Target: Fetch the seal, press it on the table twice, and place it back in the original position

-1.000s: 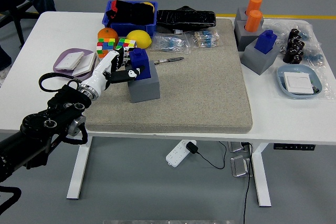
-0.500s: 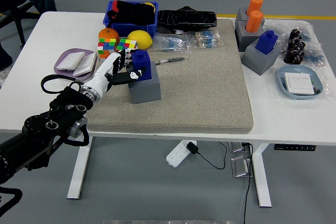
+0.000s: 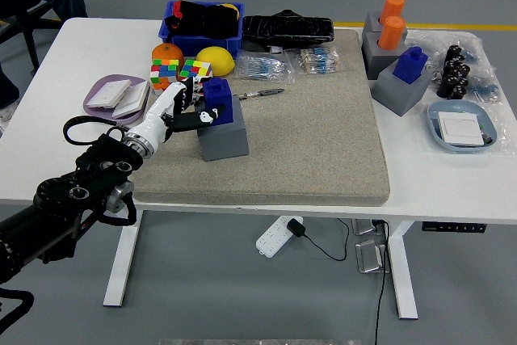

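A blue seal stands upright in a grey block holder on the left part of the grey mat. My left hand, white with black fingers, reaches in from the lower left and lies against the seal's left side. Its fingers are spread beside the seal and the thumb rests at the seal's front base. The hand has no closed grip on the seal, which still sits in its holder. My right arm is out of the picture.
Behind the hand lie a Rubik's cube, an orange, a lemon and a purple plate. A pen lies right of the seal. At the right stand another blue seal and orange seals.
My left hand has crept slightly down and right, closer against the seal, over the last second. In the last half second nothing has moved.
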`<action>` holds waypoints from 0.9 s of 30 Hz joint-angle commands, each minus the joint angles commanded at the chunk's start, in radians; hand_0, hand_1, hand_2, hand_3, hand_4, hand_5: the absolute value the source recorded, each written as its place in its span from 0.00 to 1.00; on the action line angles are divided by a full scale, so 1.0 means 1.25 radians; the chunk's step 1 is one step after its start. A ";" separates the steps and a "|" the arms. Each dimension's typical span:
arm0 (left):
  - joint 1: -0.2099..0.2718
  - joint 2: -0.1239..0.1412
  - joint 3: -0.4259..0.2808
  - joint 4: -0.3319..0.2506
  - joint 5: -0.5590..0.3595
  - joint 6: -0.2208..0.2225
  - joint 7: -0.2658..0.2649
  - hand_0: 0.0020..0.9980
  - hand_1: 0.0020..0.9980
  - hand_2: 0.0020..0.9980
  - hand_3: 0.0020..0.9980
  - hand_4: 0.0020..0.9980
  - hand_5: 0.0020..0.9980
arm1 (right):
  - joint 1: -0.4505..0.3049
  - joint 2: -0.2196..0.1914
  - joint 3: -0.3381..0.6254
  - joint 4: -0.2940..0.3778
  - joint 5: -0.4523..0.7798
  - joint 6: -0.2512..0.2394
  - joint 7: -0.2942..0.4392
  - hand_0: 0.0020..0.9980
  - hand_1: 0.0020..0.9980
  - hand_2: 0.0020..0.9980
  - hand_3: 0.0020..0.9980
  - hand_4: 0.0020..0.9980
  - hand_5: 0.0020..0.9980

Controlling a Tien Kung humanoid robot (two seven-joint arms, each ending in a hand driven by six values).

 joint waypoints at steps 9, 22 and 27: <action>0.000 0.002 -0.004 -0.001 -0.008 -0.017 -0.004 0.90 0.89 0.83 0.86 0.99 0.00 | 0.000 0.000 0.000 0.000 0.000 0.000 0.001 0.77 0.67 0.65 0.62 0.79 0.49; 0.000 0.005 -0.003 -0.002 -0.009 -0.024 -0.006 0.90 0.90 0.84 0.86 1.00 0.00 | -0.001 -0.002 -0.005 0.000 0.001 0.001 0.001 0.77 0.67 0.65 0.62 0.80 0.50; 0.002 0.012 -0.011 -0.011 -0.011 -0.029 -0.007 0.91 0.91 0.84 0.86 1.00 0.00 | -0.003 -0.003 -0.007 0.000 0.002 0.001 0.001 0.77 0.67 0.65 0.62 0.80 0.50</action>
